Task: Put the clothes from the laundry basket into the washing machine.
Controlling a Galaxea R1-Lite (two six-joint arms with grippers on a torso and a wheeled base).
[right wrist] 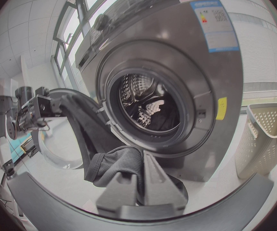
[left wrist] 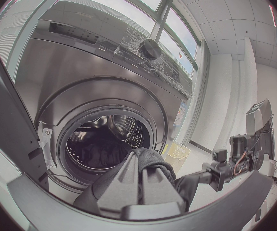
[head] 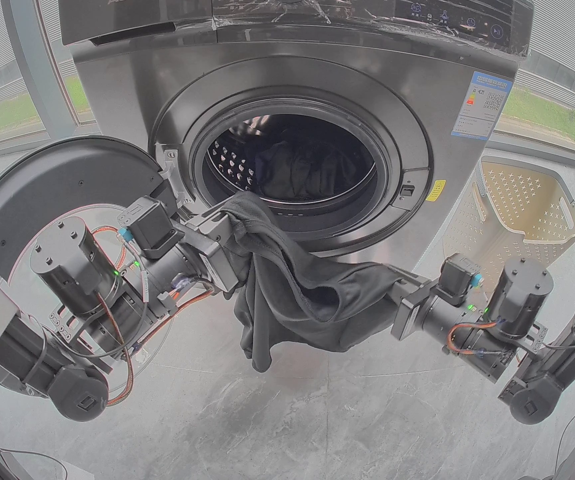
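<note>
left gripper [head: 223, 221] clenched on one bunched end of the black garment [head: 301, 291], just below the drum mouth [head: 384, 168] of the washing machine [head: 121, 95]; cloth sags between the arms, a tail hanging toward the floor [head: 301, 421]. right gripper [head: 399, 285] pinched on the other end. laundry basket [head: 534, 201] far right, beside the machine. fabric looks light, limp, thin: likely best held at gathered folds; loose tail may catch the rim

The grey tiled floor [head: 314, 421] carries the washer [head: 134, 81], with the basket [head: 527, 208] just beside it on the right.
</note>
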